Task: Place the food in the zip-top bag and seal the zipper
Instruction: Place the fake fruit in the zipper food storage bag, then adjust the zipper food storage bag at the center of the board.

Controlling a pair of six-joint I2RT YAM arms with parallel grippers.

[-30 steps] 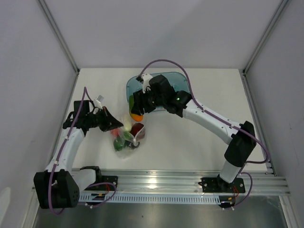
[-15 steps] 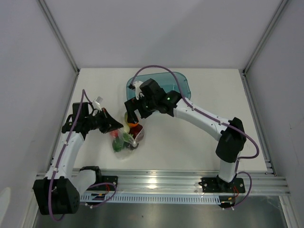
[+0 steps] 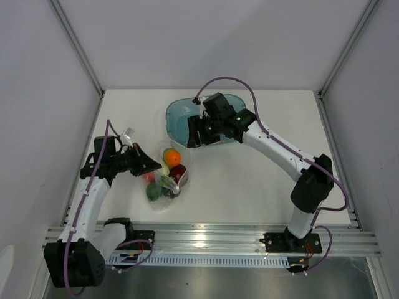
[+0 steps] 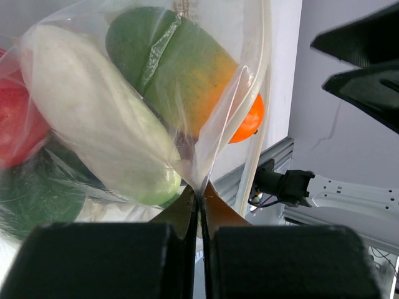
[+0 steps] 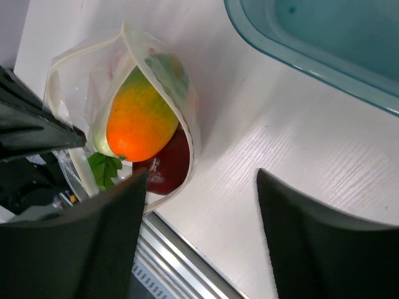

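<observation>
While left pincer (image 4: 199,190) pinches zip-top bag (image 3: 167,182), food (image 5: 134,124) inside, right pincer (image 5: 199,180) agape

food (image 3: 171,156) in zip-top bag (image 5: 75,68) | tub (image 3: 177,116) behind bag | right claw (image 3: 194,136) seemingly above tub

zip-top bag (image 3: 166,176) mouth: unblocked from above | left: left tool (image 3: 156,166) | behind: tub (image 3: 177,117) | right: bare table (image 3: 249,180)

A white table (image 3: 249,187) sits boxed in by plain pale grey walls (image 3: 206,37) at the back and both sides, with slanting metal struts (image 3: 78,47) at the back corners. Along its near edge runs an aluminium rail (image 3: 218,237), glinting under even, soft light.
</observation>
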